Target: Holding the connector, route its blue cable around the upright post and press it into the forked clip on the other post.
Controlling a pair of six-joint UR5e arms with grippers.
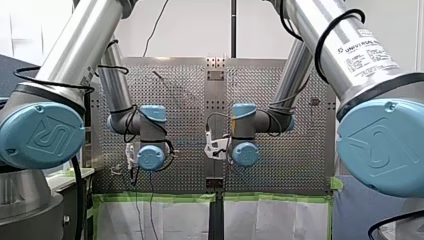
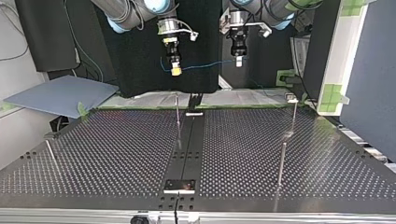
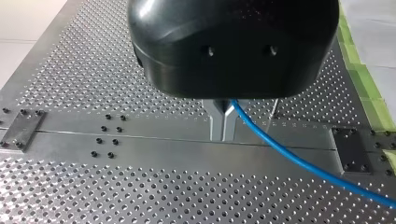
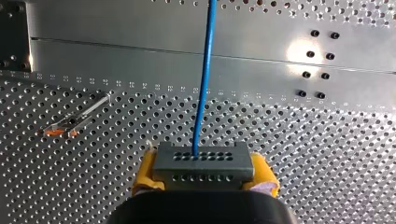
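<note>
Perforated table (image 2: 116, 154) (green tape (image 1: 155, 197) edging), blue cable (image 2: 205, 65) strung above.

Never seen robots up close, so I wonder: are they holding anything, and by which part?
My right gripper clamps the grey connector by its two sides, between yellow pads; my left gripper pinches its blue cable farther along, between metal fingertips.
</note>
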